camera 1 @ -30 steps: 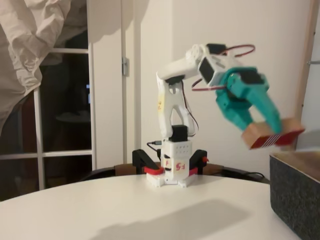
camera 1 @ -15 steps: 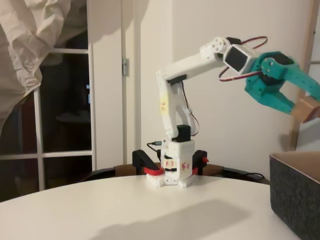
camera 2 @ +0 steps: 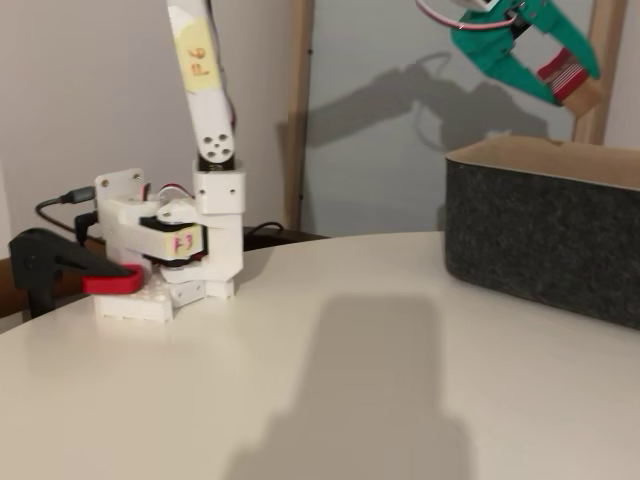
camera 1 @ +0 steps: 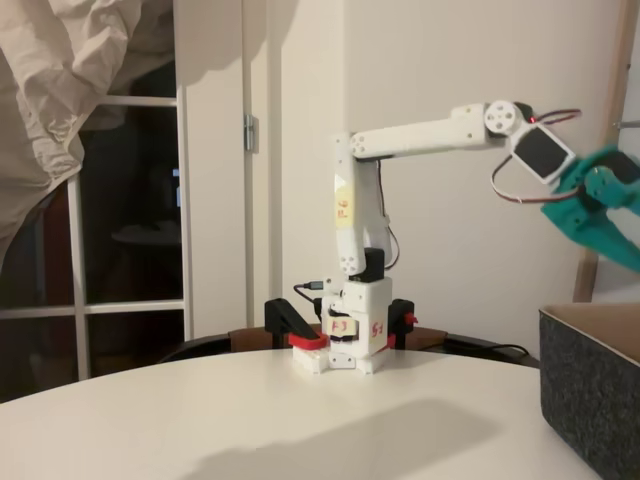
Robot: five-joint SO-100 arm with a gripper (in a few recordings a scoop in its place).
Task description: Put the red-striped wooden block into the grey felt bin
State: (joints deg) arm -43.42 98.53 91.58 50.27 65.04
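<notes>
Teal plastic marks the gripper (camera 2: 562,72), which hangs high in the air with its 2 fingers clamped on the red-striped wooden block (camera 2: 572,82); in a fixed view the block's red face with white stripes shows between the fingers and its light-brown end juts out below them. In the other fixed view the teal gripper (camera 1: 612,215) runs off the right edge of the picture, so the block cannot be made out there. The white arm (camera 1: 430,135) reaches out nearly level from its upright post, whose base (camera 2: 165,260) is clamped to the round white table (camera 1: 300,420). The grey felt bin (camera 2: 545,235) stands on the table well apart from the base, its thick dark walls upright and a tan rim showing along the top. The block is held above the bin's rim, close to its near wall as that fixed view shows it; whether it is fully over the opening cannot be told from this angle. By my judgement the task is well along: the pickup and the lift are done and the carry is close to finished. What is left is to bring the block squarely over the opening, perhaps lower it somewhat, spread the fingers to drop it inside, and draw the arm away.
</notes>
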